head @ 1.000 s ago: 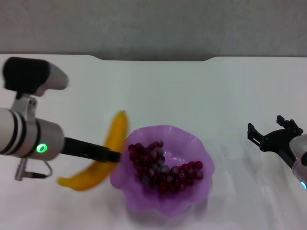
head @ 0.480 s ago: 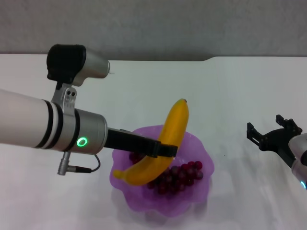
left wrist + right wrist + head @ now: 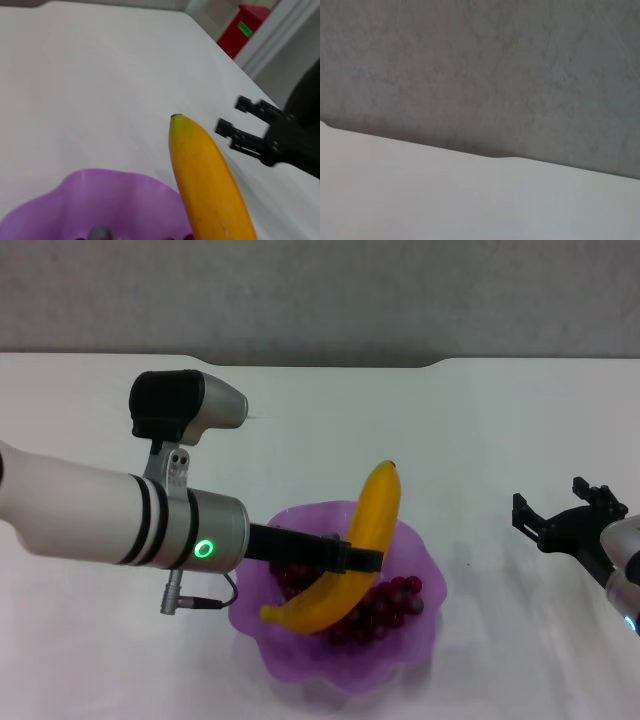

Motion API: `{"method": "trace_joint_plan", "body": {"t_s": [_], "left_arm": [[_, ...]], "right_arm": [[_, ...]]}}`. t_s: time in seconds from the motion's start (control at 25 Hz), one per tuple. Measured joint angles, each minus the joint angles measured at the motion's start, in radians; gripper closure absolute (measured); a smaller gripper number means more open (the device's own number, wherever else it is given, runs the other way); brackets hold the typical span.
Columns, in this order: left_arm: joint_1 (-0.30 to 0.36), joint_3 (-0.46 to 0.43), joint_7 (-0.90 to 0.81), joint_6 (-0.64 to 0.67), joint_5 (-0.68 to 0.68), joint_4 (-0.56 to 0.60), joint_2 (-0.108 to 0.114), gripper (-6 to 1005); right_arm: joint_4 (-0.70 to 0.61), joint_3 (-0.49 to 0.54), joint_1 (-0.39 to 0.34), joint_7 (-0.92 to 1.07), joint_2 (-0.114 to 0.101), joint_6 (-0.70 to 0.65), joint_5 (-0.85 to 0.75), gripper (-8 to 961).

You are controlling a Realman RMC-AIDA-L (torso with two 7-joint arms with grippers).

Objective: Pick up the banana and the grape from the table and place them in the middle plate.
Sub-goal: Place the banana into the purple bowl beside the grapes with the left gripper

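My left gripper point(image 3: 352, 558) is shut on the banana point(image 3: 352, 548), a smooth yellow-orange fruit, and holds it tilted above the purple scalloped plate point(image 3: 408, 642). The bunch of dark red-purple grapes point(image 3: 385, 606) lies inside the plate, partly hidden under the banana. In the left wrist view the banana point(image 3: 207, 180) rises over the plate's rim point(image 3: 75, 190). My right gripper point(image 3: 565, 515) is open and empty, parked above the table at the right; it also shows in the left wrist view point(image 3: 250, 131).
The white table point(image 3: 480, 440) has a shallow notch in its far edge point(image 3: 320, 364). A grey wall stands behind it. A red object point(image 3: 245, 29) stands beyond the table in the left wrist view.
My left arm has carried the banana from the table left of the plate up and to the right, so it hangs over the plate and the grapes. The right arm has not moved.
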Motion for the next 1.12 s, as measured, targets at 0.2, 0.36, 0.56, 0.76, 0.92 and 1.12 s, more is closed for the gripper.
{"method": "trace_joint_plan", "body": {"t_s": [0.2,0.36,0.56,0.76,0.92,1.12], "left_arm": [[-0.003,0.034,-0.002,0.073,-0.027,0.038,-0.001,497],[-0.007,0.048,-0.002,0.098,-0.046,0.075,-0.002,496],[-0.012,0.075,0.001,0.154,-0.077,0.115,-0.002,495],[-0.008,0.102,0.006,0.201,-0.079,0.105,-0.001,436],[-0.006,0.094,0.004,0.204,-0.075,0.101,0.003,358],[0.04,0.051,0.055,0.2,-0.044,-0.003,0.011,246]], "right_arm": [[0.0,0.0,0.002,0.0,0.0,0.0,0.0,73],[0.0,0.0,0.002,0.0,0.0,0.0,0.0,73],[0.0,0.0,0.003,0.0,0.0,0.0,0.0,73],[0.0,0.0,0.004,0.0,0.0,0.0,0.0,73],[0.0,-0.002,0.003,0.0,0.001,0.0,0.0,73],[-0.004,-0.002,-0.003,0.0,0.001,0.0,0.0,73]]}}
